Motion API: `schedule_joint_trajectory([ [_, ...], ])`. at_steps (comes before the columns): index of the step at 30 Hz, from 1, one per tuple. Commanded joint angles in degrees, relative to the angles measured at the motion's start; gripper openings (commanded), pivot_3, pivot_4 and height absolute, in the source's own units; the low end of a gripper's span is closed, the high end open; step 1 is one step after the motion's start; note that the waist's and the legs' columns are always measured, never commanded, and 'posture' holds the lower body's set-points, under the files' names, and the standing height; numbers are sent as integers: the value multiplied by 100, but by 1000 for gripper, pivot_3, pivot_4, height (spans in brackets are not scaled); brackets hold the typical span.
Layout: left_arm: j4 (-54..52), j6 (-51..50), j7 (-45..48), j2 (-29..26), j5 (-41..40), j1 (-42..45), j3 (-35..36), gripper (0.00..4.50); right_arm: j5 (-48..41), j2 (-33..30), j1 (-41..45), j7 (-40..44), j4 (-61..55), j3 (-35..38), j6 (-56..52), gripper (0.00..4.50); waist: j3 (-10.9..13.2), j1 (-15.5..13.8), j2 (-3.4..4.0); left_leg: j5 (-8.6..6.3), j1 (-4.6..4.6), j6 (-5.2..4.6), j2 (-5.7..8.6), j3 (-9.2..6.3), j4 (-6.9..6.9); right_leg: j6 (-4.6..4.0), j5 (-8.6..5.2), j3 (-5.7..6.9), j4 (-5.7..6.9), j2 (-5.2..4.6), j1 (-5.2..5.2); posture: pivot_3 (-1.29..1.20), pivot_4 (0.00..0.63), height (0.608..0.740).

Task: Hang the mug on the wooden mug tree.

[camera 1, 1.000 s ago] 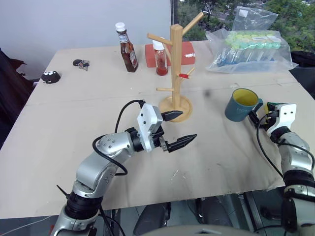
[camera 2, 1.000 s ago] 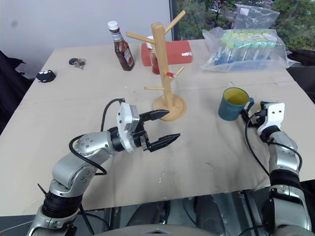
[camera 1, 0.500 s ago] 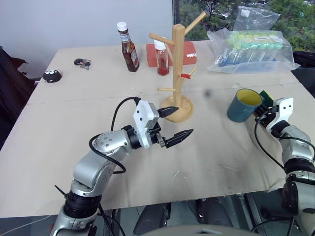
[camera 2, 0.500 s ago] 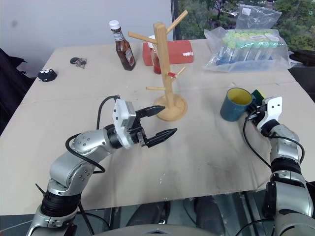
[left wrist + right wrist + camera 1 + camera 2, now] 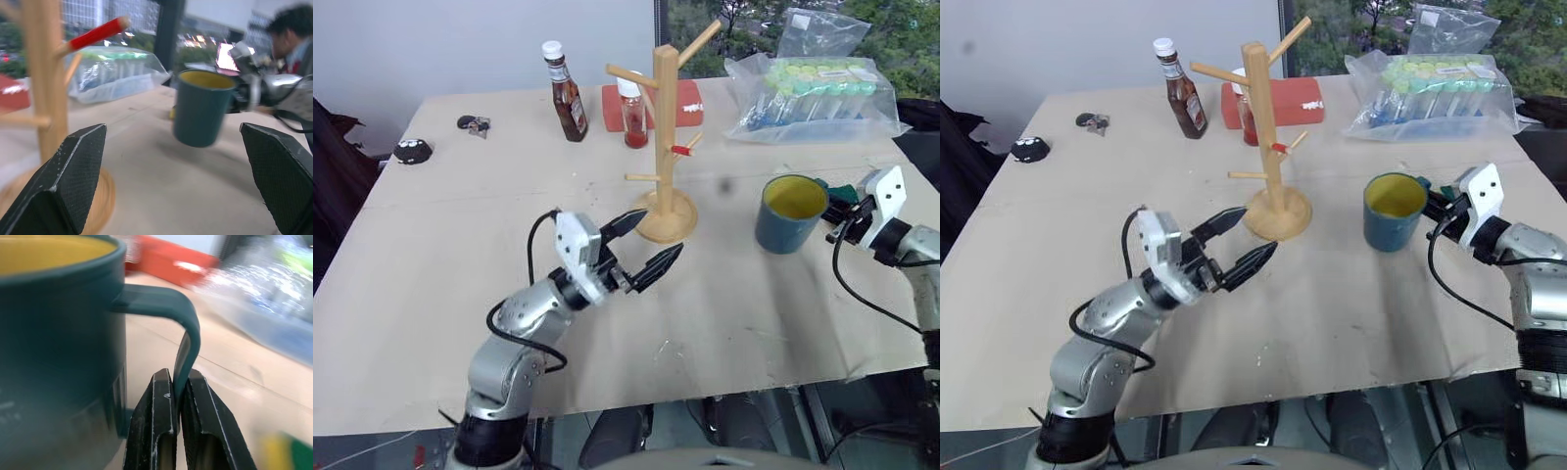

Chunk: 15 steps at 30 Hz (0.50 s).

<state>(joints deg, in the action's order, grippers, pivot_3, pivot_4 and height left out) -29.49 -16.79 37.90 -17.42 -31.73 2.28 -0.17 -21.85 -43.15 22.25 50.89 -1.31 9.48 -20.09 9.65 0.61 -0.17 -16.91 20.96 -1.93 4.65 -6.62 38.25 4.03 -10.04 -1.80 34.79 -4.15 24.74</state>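
We see a table (image 5: pixel 431 294) covered with a plain beige board, set in front of a pale wall with a window at the far right showing green trees. Along the far edge stand a brown sauce bottle (image 5: pixel 565 93), a smaller red sauce bottle (image 5: pixel 631 115) and a flat red box (image 5: pixel 683 101) behind it; a clear plastic bag of capped tubes (image 5: pixel 813 93) lies at the far right corner, and two small dark objects (image 5: pixel 414 150) sit near the far left edge. The wooden mug tree (image 5: pixel 662 137) stands upright on its round base near the middle of the table, with a red-tipped peg pointing toward the right side. In the left wrist view a person (image 5: pixel 293 34) is visible in the background, blurred. The left gripper (image 5: pixel 641 245) hovers just in front of the tree base with its two black fingers spread wide apart and nothing between them; it touches neither the tree nor the mug. The right gripper (image 5: pixel 178 396) is at the right edge of the table, its fingers pinched narrowly on the loop handle of the mug (image 5: pixel 789 211). The mug is upright, its yellow inside facing up, well to the right of the mug tree and apart from it; in the left wrist view its base appears clear of the table surface
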Motion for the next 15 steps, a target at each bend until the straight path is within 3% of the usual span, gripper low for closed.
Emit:
schedule_joint_trajectory([
  [1,-100,609,136,259,-254,-160,193,4500,-374,-637,539,155,-1500,-341,-1326,124,0,-15,-1,0,6,0,0,-1,4,0,0,2,1,-1,4,0,150,737],
  [10,68,1207,232,651,-447,-256,207,4500,-1123,-1113,2531,-52,-2396,-1086,-4083,124,1,-182,-17,0,32,-2,6,-14,10,-1,1,27,-13,-8,8,0,150,737],
  [15,89,1413,209,793,-377,-281,125,4500,-1050,-1001,3439,-245,-2178,-1429,-4751,124,-4,-173,-25,1,92,-1,8,-21,18,-3,4,33,-7,-10,66,0,150,737],
])
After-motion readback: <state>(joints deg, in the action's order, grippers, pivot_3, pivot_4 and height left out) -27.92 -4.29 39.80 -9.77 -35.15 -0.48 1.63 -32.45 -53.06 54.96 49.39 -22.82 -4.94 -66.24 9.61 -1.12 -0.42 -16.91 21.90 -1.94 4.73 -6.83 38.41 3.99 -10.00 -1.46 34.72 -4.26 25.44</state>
